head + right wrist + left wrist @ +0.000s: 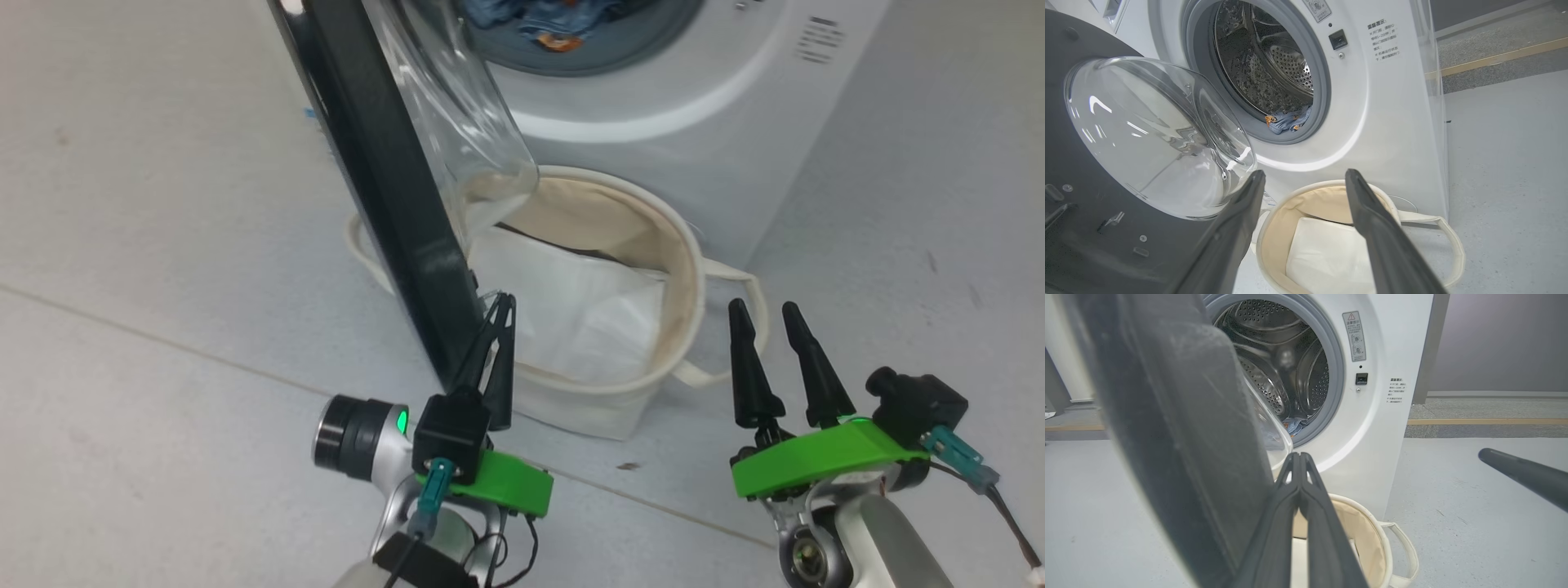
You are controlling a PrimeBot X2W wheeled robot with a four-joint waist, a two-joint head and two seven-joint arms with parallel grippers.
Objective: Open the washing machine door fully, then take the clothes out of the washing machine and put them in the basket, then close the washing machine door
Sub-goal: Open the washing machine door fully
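Centrally, the washing machine door [384, 188] stands swung out, its glass bowl [457, 106] above the basket [682, 245]. The basket sits against the washing machine [694, 122] and holds a folded white sheet [588, 318]. The clothes [547, 20] lie in the drum mouth. Left gripper [500, 304]: fingers pressed together, empty, tips just beside the door's lower rim. Right gripper [766, 309]: fingers spread, empty, near the basket.
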